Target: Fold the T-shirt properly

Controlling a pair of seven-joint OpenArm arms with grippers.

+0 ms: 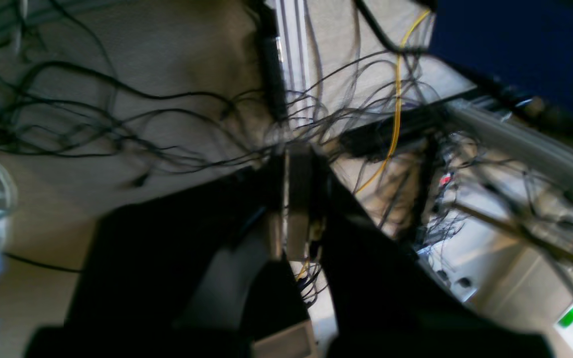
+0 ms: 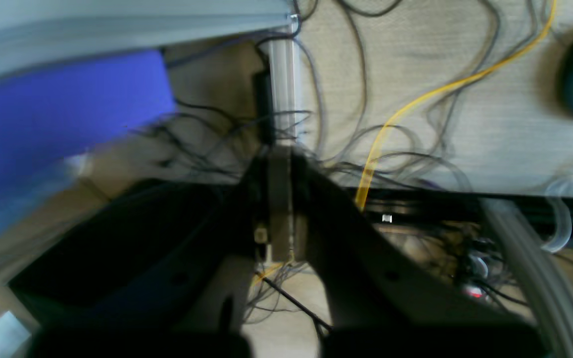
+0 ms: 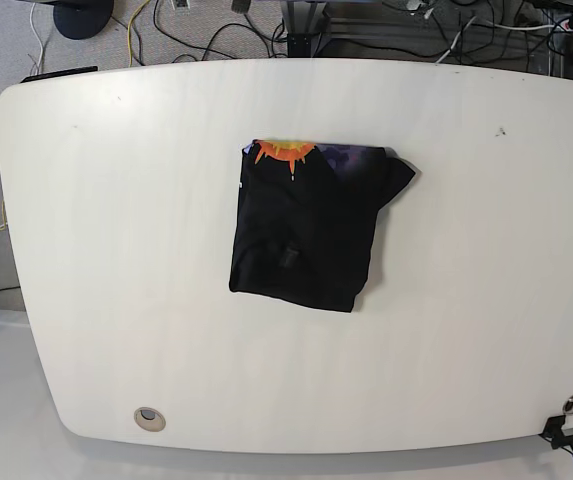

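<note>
T-shirt (image 3: 304, 235) lay folded mid-worktop (image 3: 116, 250), print strip at its far edge. We judged it light, limp, best taken by corners. Left claw (image 1: 299, 199) and right claw (image 2: 279, 209) were closed, empty, off-worktop.

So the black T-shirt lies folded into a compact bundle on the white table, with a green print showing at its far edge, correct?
Not quite: the print is not green. In the base view the folded black T-shirt on the white table shows an orange-yellow and purple print at its far edge. The rest stands.
</note>
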